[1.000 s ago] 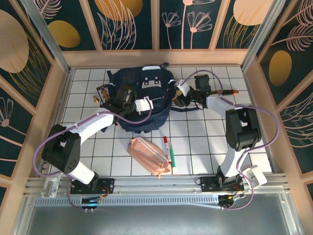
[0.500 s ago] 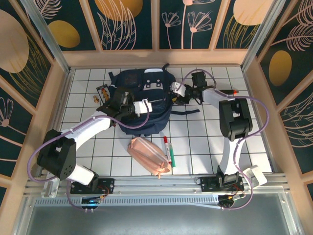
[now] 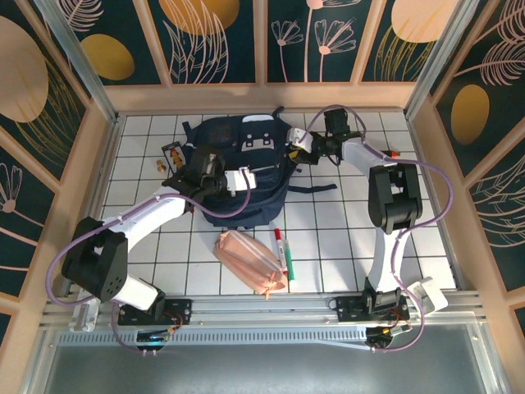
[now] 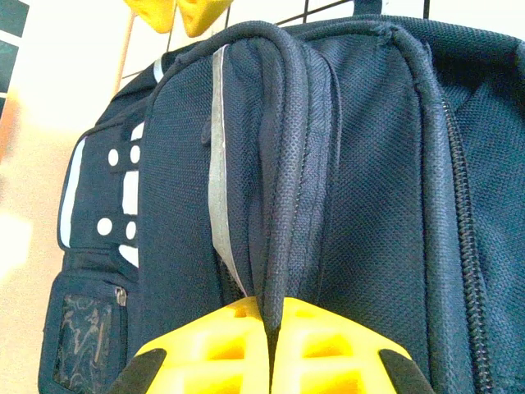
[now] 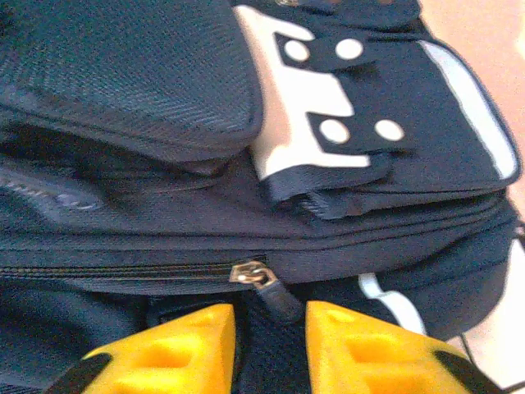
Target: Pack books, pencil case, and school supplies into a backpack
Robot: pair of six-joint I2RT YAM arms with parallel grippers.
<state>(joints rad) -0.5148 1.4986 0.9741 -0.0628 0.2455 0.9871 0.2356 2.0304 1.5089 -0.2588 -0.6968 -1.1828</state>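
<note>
— Between the yellow fingers of the right claw sits the dark tab of the zip pull. The fingers stand slightly apart, and I cannot tell whether they pinch it yet.

— And the left claw?

— Shut tight on a piped ridge of the backpack, at the bottom of its wrist view.

— So which step is this?

— Opening the backpack, I'd judge. One claw braces the fabric and the other goes for the zip. The zip reads closed to the left of the pull in the right wrist view.

— Where are the things to pack?

— From above, the backpack lies at upper centre of the bench, with a claw on each flank. The case lies at lower centre, well apart from it. The pen is just beside the case, on its right. Both are outside the backpack.

— Next move?

— A firm pinch on the tab, then a pull along the zip track while the left grip keeps the fabric taut. If the tab slips out, the zip won't travel. If the left claw lets go, the whole backpack may drag instead of opening.
</note>
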